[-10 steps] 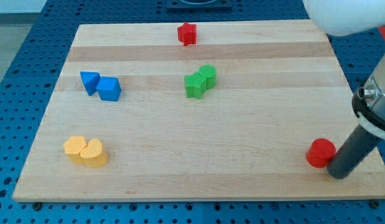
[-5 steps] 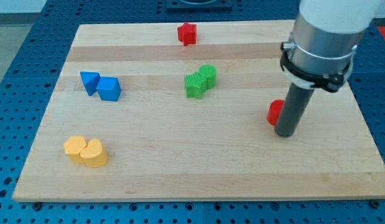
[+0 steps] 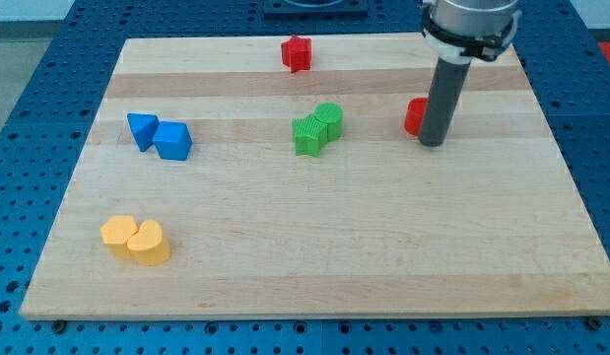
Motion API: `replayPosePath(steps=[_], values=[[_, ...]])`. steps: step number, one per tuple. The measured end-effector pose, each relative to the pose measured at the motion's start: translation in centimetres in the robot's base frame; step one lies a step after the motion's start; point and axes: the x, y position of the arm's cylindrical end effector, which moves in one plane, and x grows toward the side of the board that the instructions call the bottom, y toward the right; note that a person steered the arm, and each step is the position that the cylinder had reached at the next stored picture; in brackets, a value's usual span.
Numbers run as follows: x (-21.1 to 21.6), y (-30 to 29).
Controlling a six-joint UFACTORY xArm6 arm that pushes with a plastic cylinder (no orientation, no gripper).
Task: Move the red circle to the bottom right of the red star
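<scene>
Camera view, single frame, noted near to far. Nearest the view's bottom left sat two yellow blocks (image 3: 136, 241), touching, shapes unclear, well clear of the job. Further up the light wooden board (image 3: 314, 266), at the view's left, two blue blocks (image 3: 160, 135) touched; mid-board, two ribbed green blocks (image 3: 317, 128) also touched.

At the view's right the straight dark rod stood upright, its tip (image 3: 432, 144) on the board. No claw is fitted, so nothing was open, closed or held; the rod only pushes. The red circle (image 3: 415, 115) lay against the rod's left side, partly hidden behind it. Judged reason for this placing: contact from the right drives the circle leftward and up-board.

Farthest, near the top edge, the red star (image 3: 297, 52) sat alone. The circle was below and right of it, but well apart; task judged incomplete.
</scene>
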Motion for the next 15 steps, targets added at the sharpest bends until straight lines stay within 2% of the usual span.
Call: replayPosePath(steps=[4, 11, 13, 15], values=[[-9.5, -0.9], [-7.5, -12.3], [-7.7, -13.1], [-10.0, -13.1]])
